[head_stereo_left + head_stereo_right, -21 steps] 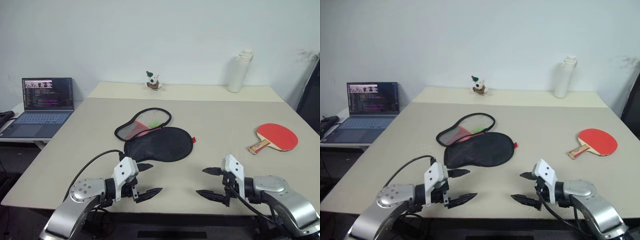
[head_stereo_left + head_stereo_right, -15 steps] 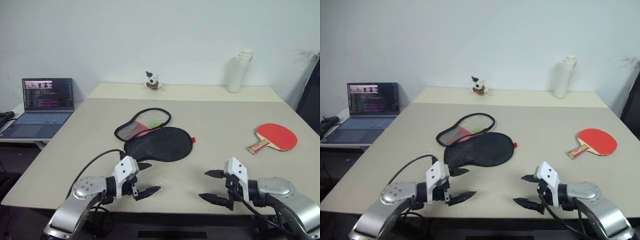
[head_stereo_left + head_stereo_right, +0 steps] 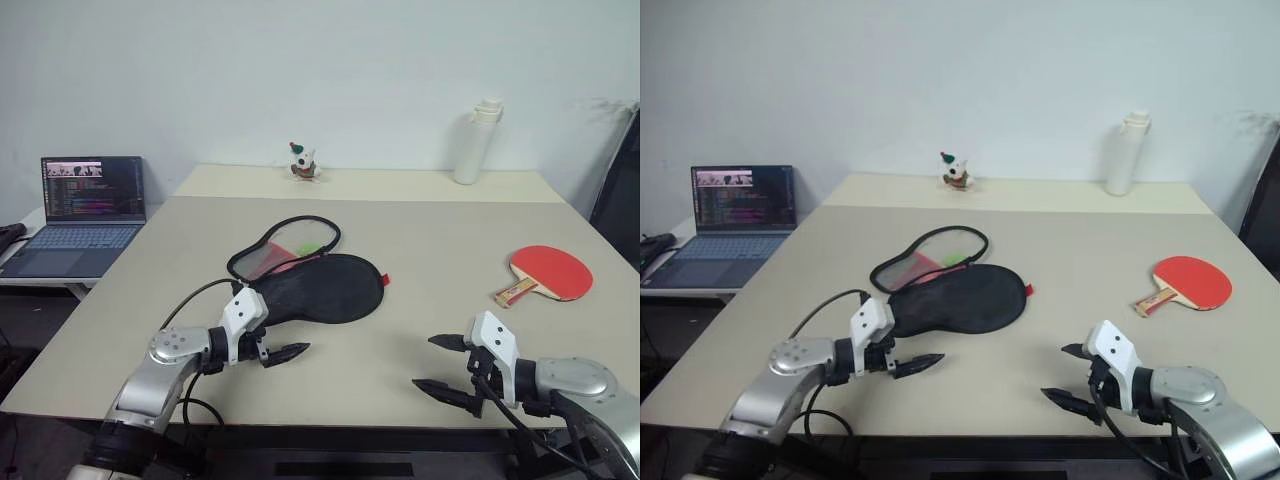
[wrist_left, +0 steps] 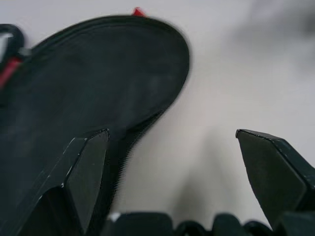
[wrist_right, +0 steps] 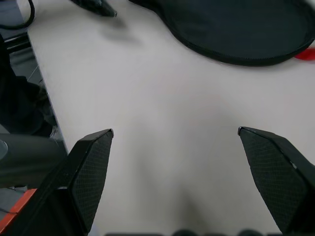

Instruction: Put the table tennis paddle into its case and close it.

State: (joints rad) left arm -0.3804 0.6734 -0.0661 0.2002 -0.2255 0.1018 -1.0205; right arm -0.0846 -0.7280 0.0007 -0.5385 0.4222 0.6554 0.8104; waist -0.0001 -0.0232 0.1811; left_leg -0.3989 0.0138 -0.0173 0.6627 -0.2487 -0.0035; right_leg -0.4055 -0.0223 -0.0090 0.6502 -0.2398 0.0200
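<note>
Left gripper [image 3: 281, 335] sits lower left of frame, fingers spread wide, nothing between them, right at the near edge of the case [image 3: 318, 287]. One fingertip overlaps the case's black face in the head view; can't tell if it touches. Left wrist view has the black face [image 4: 93, 88] just ahead of the fingers.

Right gripper [image 3: 447, 366] is lower right, fingers also spread and empty, over bare table [image 3: 430, 250], well apart from the case and the table tennis paddle [image 3: 545, 273].

The case lies centre frame, unzipped. Black face is toward the camera; the opened flap behind shows red and a bit of green inside.

Paddle lies at right of frame, red face up, handle pointing lower left, outside the case.

Upper frame: white bottle [image 3: 472, 141], small figurine [image 3: 303, 161]. Laptop [image 3: 80, 208] at left on a side desk.
</note>
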